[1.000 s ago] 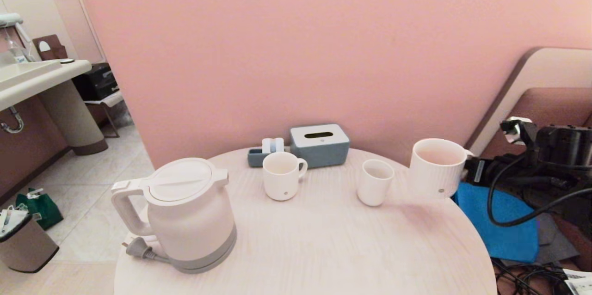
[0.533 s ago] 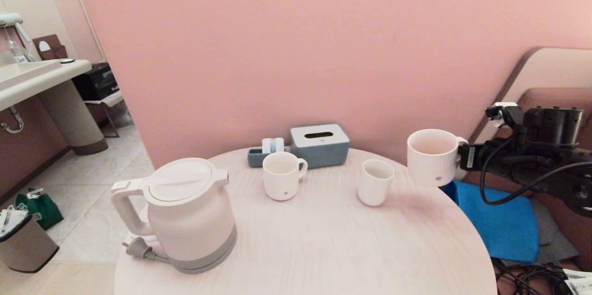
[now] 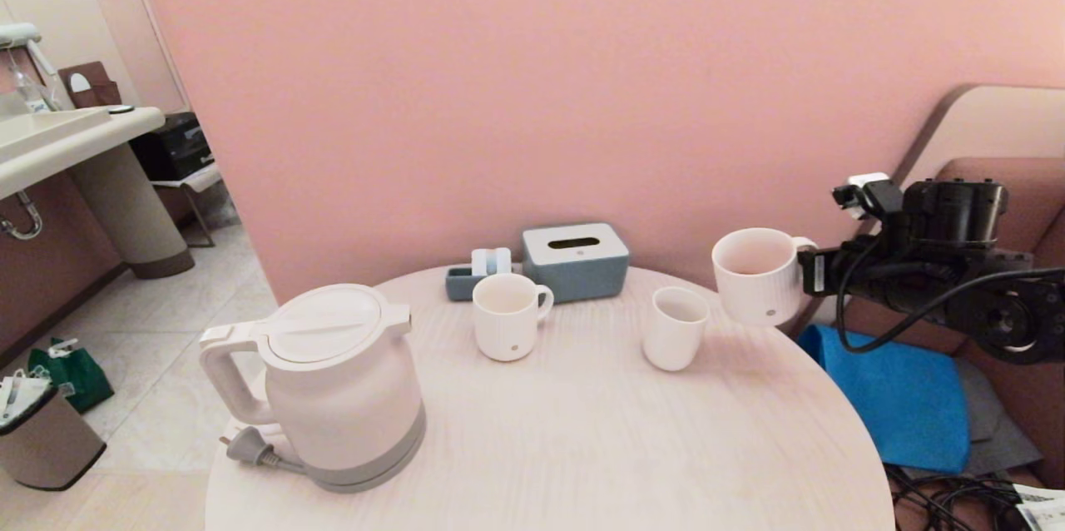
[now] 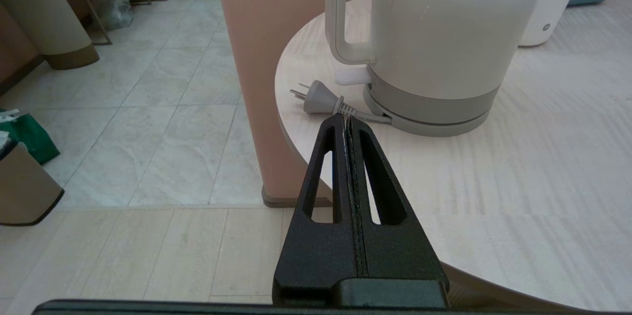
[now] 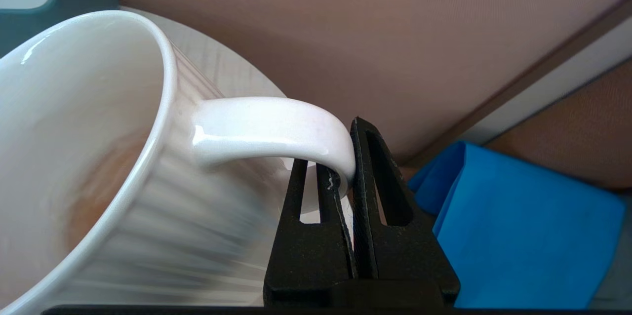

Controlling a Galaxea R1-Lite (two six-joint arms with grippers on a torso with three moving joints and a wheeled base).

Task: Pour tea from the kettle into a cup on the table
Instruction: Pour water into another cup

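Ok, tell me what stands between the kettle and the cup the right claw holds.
In the head view, two smaller cups: a mug and a slim cup, both on the table between the kettle and the raised cup.

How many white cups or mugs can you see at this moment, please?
3: a smooth mug mid-table before the tissue box, a slim cup to its right, and the ribbed cup held aloft by the right claw.
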